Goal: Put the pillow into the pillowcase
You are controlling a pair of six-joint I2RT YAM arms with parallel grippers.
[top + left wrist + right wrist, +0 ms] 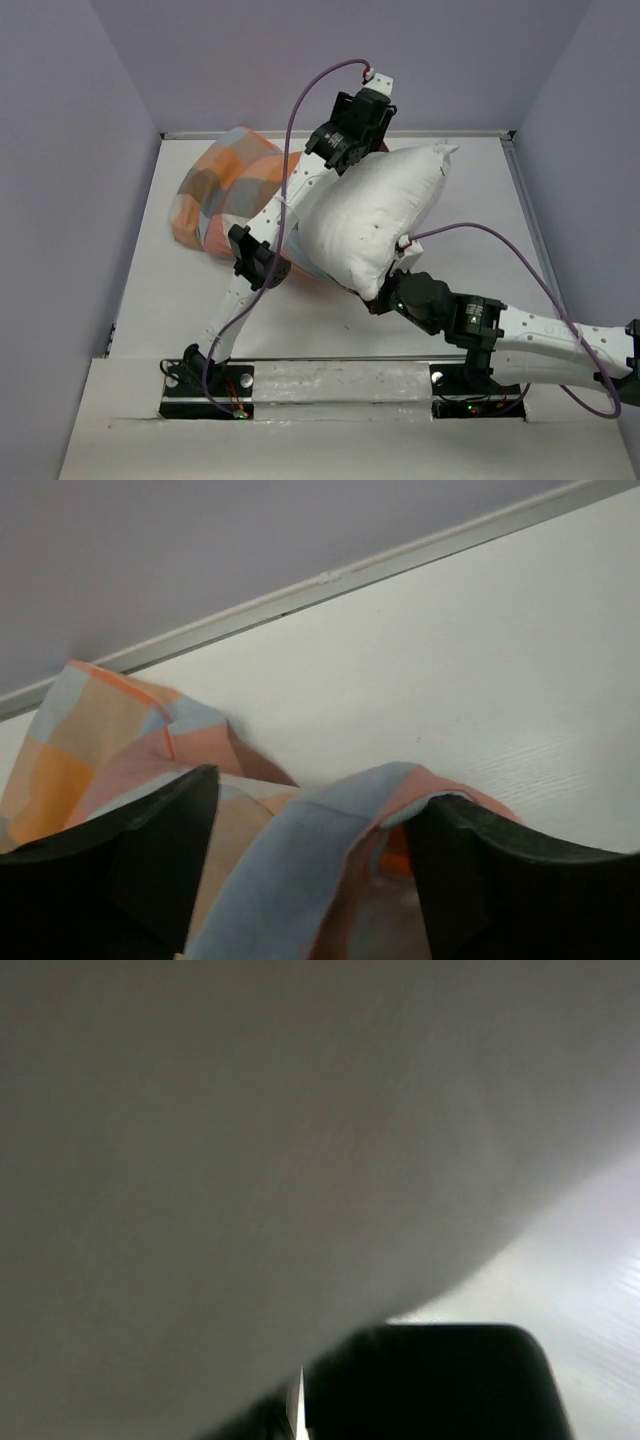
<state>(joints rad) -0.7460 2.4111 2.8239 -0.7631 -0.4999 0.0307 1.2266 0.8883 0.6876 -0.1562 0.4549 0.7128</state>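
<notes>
The white pillow [375,215] is raised at a slant over the middle of the table, and it fills the right wrist view [250,1140]. My right gripper [385,295] is shut on its lower near corner, the dark fingers [440,1370] pressed together under the fabric. The checked pillowcase [225,190] lies bunched at the back left, partly hidden by the pillow and my left arm. My left gripper [338,150] is at the back by the pillow's upper edge. In the left wrist view it [315,790] stands open, and a blue and peach fold of pillowcase [290,870] lies loosely between the fingers.
The white table [180,300] has a raised rim [460,134] along the back and lavender walls on three sides. Purple cables [295,120] loop above both arms. The arm bases [205,385] sit at the near edge.
</notes>
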